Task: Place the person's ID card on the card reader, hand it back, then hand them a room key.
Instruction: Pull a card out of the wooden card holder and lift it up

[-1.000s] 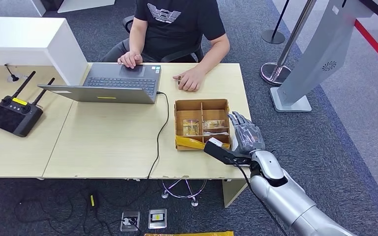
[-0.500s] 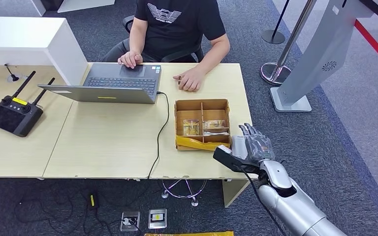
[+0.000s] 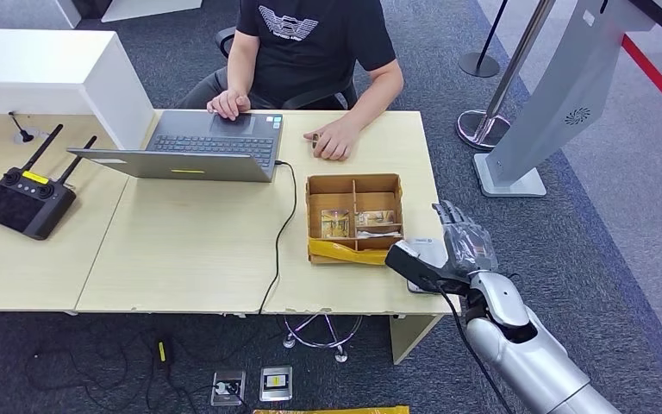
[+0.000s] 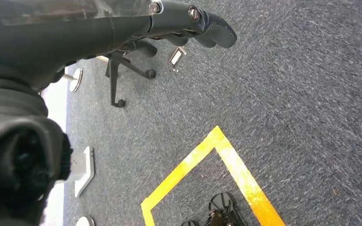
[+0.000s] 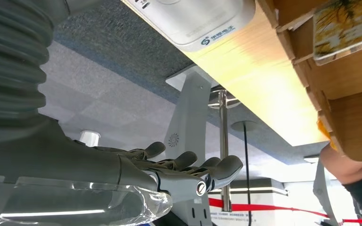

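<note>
A brown cardboard box (image 3: 353, 185) with compartments stands on the table's right part; room key cards (image 3: 337, 223) with yellow print lie in it. A white card reader (image 3: 425, 251) sits at the table's right edge, partly hidden by my right wrist. My right hand (image 3: 463, 243) hovers just beyond that edge, to the right of the box, fingers stretched out and holding nothing. In the right wrist view the card reader (image 5: 193, 19), the box (image 5: 344, 89) and my right hand's fingers (image 5: 188, 172) appear. My left hand (image 4: 188, 21) hangs over the carpet, holding nothing. The person's hand (image 3: 333, 141) rests on the table behind the box.
A person in a black shirt (image 3: 310, 43) sits behind the table at an open laptop (image 3: 198, 147); its cable (image 3: 286, 224) runs across the table to the front edge. A black remote controller (image 3: 21, 200) lies at the left. A grey kiosk stand (image 3: 552, 103) and stanchions stand at the right.
My right hand has moved to the right, from beside the box's front right corner to beyond the table's right edge. The card reader now shows from under the wrist.
</note>
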